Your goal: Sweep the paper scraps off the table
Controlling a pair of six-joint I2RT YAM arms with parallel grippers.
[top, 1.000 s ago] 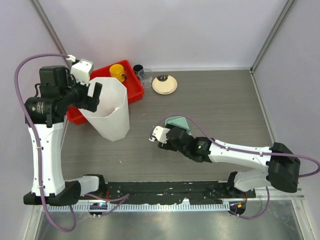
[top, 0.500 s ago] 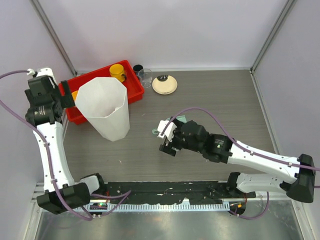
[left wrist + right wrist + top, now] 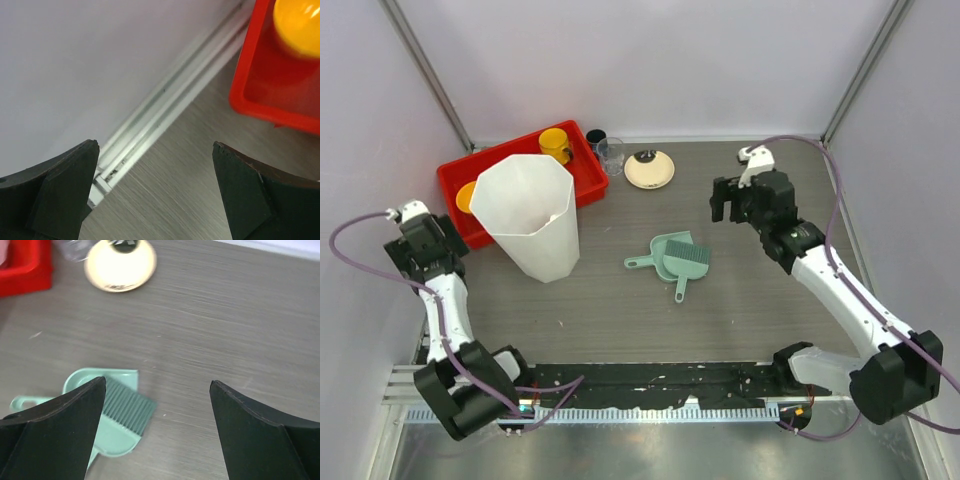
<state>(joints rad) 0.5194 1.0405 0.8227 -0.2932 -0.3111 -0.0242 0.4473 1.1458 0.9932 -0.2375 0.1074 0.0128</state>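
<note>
No paper scraps show in any view. The grey-brown table (image 3: 770, 290) carries a mint-green dustpan (image 3: 663, 258) with a green brush (image 3: 689, 259) lying across it, near the middle. A tall white paper bin (image 3: 532, 215) stands upright at the left. My left gripper (image 3: 428, 236) hangs low by the left wall, open with nothing between its fingers (image 3: 65, 185) but bare table (image 3: 190, 165). My right gripper (image 3: 731, 204) is open above the table's right rear. Its view looks down on the brush (image 3: 125, 407) and dustpan (image 3: 107, 437) at lower left.
A red tray (image 3: 455, 182) holding yellow cups (image 3: 555, 143) sits behind the bin, with its corner (image 3: 260, 100) close to my left gripper. A cream plate (image 3: 649, 169), a clear glass (image 3: 611, 153) and a dark cup (image 3: 596, 137) stand at the back. A metal rail (image 3: 165, 100) runs along the left wall.
My left arm drew away from the bin's rim and dropped back to the left wall. My right gripper opened, left the dustpan and brush on the table, and pulled away to the right rear.
</note>
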